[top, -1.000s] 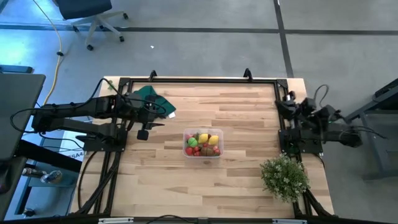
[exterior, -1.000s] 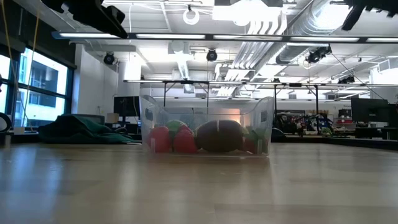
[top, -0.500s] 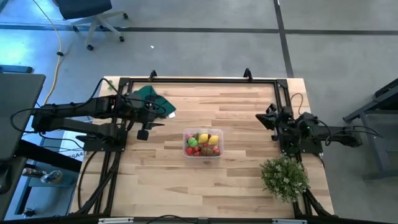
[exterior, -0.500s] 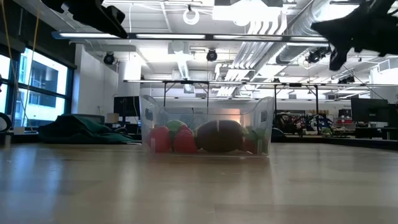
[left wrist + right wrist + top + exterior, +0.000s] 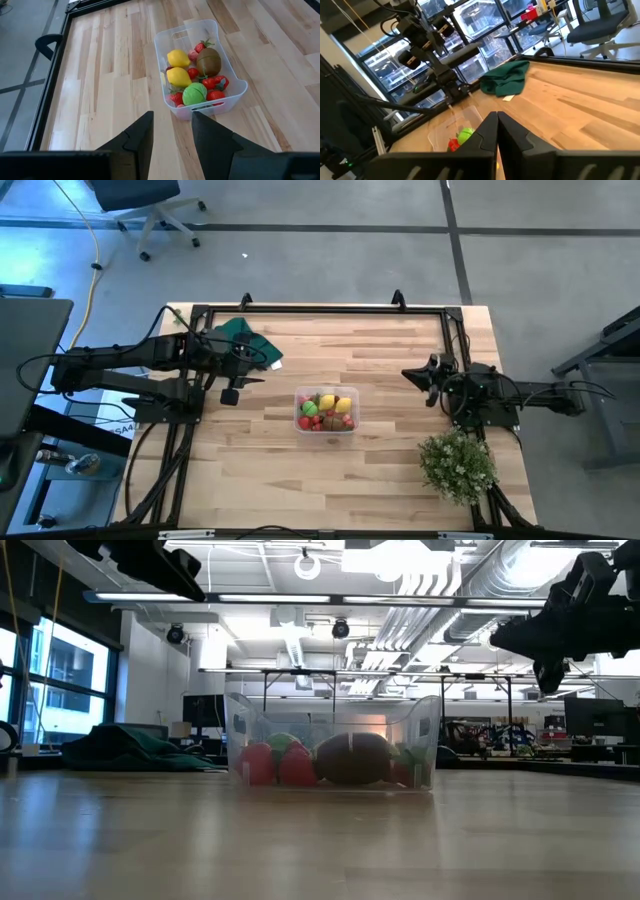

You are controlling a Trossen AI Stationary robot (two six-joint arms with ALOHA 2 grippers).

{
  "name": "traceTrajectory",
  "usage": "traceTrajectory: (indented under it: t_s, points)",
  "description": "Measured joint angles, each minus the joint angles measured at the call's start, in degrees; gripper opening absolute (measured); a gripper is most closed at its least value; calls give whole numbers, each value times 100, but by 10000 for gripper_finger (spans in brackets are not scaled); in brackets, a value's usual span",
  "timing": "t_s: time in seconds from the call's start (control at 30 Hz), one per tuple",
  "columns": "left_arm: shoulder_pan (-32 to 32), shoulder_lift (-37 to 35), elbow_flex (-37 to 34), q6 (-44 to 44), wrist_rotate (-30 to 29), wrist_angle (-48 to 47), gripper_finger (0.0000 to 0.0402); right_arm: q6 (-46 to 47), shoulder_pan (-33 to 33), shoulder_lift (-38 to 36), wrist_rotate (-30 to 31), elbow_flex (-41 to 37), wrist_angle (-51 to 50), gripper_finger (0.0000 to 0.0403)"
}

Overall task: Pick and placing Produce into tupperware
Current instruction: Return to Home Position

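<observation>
Table (image 5: pixel 385 370) bears tupperware (image 5: pixel 330 725), cloth (image 5: pixel 245 340), plant (image 5: pixel 457 463)

floor: grey concrete (image 5: pixel 300 260) | office chair (image 5: pixel 150 202) | ceiling strip lights (image 5: pixel 250 597) | windows (image 5: pixel 62 680)

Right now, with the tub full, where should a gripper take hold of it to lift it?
Likely take the tub by the short end wall facing the left gripper, at the handle slot under the rim: one finger inside, one outside, coming down from above. That wall stands upright and its rim is bare. The green piece lies close inside, so room is tight.
</observation>
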Motion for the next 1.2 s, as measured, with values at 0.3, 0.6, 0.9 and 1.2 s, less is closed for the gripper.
traceTrajectory:
  t_s: [0.3,0.6,0.9,1.2]
  points:
    - [1,0,1,0,1,-1,122,-12,0,6,0,2,-15,0]
    - [-2,0,0,-160,7,49,122,-14,0,6,0,4,-17,0]
    - [-2,2,0,-1313,462,227,122,-11,0,6,0,4,-18,0]
    - [-3,-8,1,-1886,854,-397,122,-11,0,6,0,4,-17,0]
